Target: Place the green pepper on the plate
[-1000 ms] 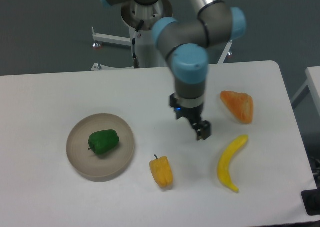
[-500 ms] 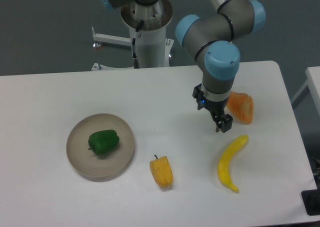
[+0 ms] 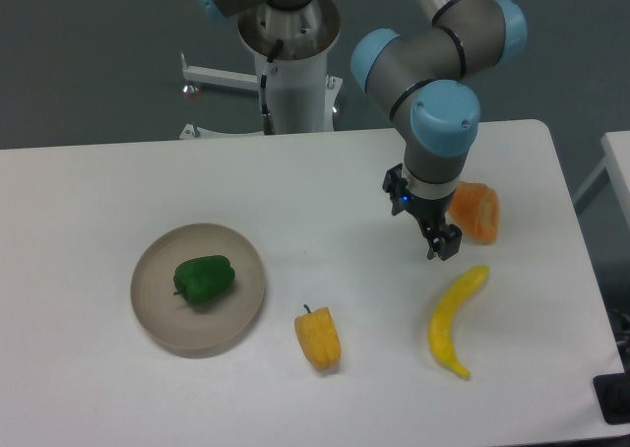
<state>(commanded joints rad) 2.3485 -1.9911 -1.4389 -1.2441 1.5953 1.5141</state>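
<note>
Green pepper [image 3: 204, 279] lies on the plate [image 3: 156, 321], well apart from the pincer [image 3: 443, 247], which is open and empty.

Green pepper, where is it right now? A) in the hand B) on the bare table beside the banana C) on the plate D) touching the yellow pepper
C: the green pepper lies inside the rim of the plate, while the hand hangs far off to the right near the banana, holding nothing.
</note>
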